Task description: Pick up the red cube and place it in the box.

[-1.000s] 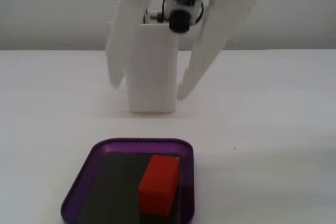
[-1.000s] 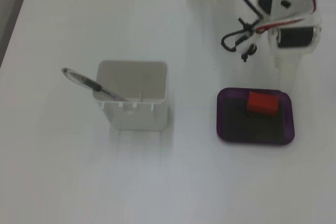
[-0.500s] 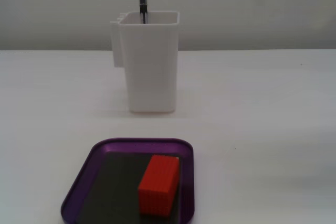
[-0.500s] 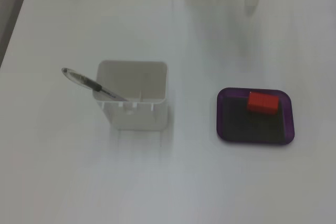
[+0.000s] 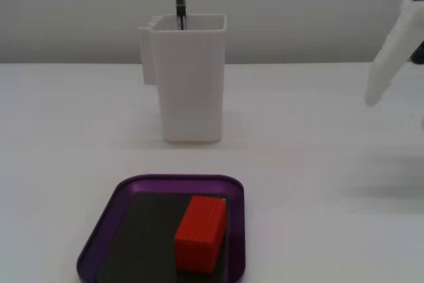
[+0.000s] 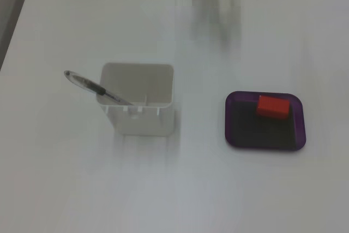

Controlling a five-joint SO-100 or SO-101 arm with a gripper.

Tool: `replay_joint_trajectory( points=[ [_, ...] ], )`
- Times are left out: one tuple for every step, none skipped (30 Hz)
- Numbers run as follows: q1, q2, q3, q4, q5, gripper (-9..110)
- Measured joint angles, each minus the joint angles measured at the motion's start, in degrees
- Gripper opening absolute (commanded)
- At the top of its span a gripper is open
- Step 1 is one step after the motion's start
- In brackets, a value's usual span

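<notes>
One small bright red-orange ribbed block (image 5: pixel 201 232) lies inside the shallow purple tray with the dark floor (image 5: pixel 99 233), near the rim that shows on the right in the low fixed view (image 6: pixel 273 106). It touches nothing else, so the placing looks done.

Little could go wrong now, unless the arm swung back across the table and knocked the tray or the tall white plastic container (image 5: pixel 189 77); the low rim would hardly keep the block in.

That container holds one dark pen (image 6: pixel 94 87), leaning out over its edge.

Of the gripper only a blurred white finger (image 5: pixel 391 50) shows at the right edge, perhaps still moving; whether the jaws stand apart or together I cannot tell.
</notes>
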Motion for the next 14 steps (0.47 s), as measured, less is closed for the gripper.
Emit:
replay_joint_trajectory(
  points=[
    [1.0,2.1,2.6,-1.2,0.0,17],
    [2.0,4.0,4.6,-2.0,-0.4,17],
    [3.3,6.0,6.2,-2.8,-1.1,17],
    [4.7,7.8,7.6,-3.3,-2.0,17],
    [5.8,9.5,8.8,-3.7,-3.0,17],
    [6.2,11.1,9.8,-3.9,-3.9,17],
    [6.4,12.6,10.7,-4.0,-4.7,17],
    [6.3,14.1,12.0,-4.2,-5.4,17],
    [6.2,15.5,13.7,-4.2,-5.6,17],
    [6.4,17.1,15.5,-4.3,-5.6,17],
    [6.6,18.9,17.5,-4.4,-5.9,17],
    [7.0,20.1,19.6,-4.4,-6.2,17],
    [7.2,21.1,21.7,-4.7,-6.2,17],
    [7.3,22.5,23.7,-5.2,-6.3,17]
  ],
)
